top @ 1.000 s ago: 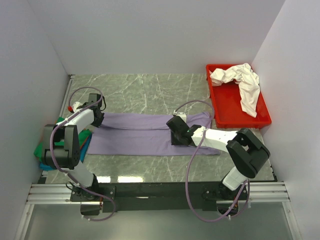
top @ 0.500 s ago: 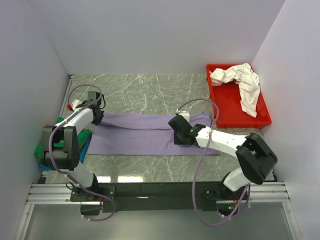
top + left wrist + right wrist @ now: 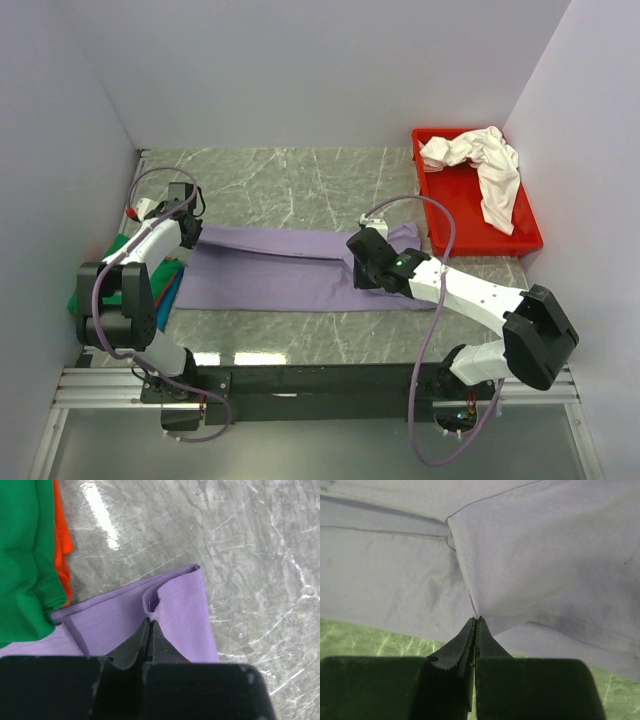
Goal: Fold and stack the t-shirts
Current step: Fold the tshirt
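Green t-shirt (image 3: pixel 20 555): cropped by the left wrist view's edge; partly hidden by the left arm (image 3: pixel 150 240) from above. Lavender t-shirt (image 3: pixel 520 555): outline cropped in right wrist view.

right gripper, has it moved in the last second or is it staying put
Yes. The right gripper, shut on the lavender shirt, has shifted to the right in the top view, closer to the red tray.

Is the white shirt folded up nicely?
No, it is crumpled. The white t-shirt lies bunched and twisted in the red tray.
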{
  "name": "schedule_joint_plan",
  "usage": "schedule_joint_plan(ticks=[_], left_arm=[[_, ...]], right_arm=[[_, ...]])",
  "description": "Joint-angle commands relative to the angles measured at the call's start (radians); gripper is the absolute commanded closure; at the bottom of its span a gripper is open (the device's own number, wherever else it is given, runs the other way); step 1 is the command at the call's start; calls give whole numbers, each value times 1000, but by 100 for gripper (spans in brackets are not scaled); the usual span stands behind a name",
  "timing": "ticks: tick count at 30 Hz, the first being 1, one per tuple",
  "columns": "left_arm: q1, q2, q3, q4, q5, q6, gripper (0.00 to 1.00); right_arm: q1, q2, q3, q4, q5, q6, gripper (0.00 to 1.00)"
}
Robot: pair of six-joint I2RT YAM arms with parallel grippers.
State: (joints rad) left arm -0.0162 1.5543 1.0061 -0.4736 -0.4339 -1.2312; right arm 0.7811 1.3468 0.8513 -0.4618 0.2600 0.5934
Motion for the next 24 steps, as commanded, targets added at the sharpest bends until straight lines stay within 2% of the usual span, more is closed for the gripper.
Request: schedule_joint_plan(ticks=[1, 7, 11, 12, 14, 16, 17, 18, 19, 22, 24], left_arm=[[9, -39, -23, 23, -6, 7, 99], [13, -34, -80, 76, 17, 12, 99], [13, -51, -109, 93, 26, 15, 99], [13, -57, -110, 92, 21, 13, 94], [39, -82, -119, 93, 23, 16, 90], [42, -97, -123, 90, 26, 18, 77], [42, -108, -120, 83, 23, 21, 67], [42, -112, -115, 75, 17, 22, 47], [42, -115, -101, 67, 15, 25, 41], [27, -132, -69, 50, 9, 41, 33], [-3, -140, -57, 62, 11, 64, 32]], right_arm=[[6, -18, 9, 4, -31, -6, 100], [6, 40, -12, 72, -126, -4, 94], [3, 40, -12, 98, -179, -15, 80], [0, 22, -14, 100, -185, -18, 77], [-22, 2, -14, 84, -205, -30, 67], [-61, -40, -15, 57, -199, -38, 60], [-80, -54, -15, 49, -196, -44, 55], [-104, -81, -20, 43, -194, -49, 55], [-135, -90, -23, 38, -197, -50, 55], [-241, -103, -15, 38, -208, -58, 55], [-284, -91, -9, 43, -180, -52, 54]])
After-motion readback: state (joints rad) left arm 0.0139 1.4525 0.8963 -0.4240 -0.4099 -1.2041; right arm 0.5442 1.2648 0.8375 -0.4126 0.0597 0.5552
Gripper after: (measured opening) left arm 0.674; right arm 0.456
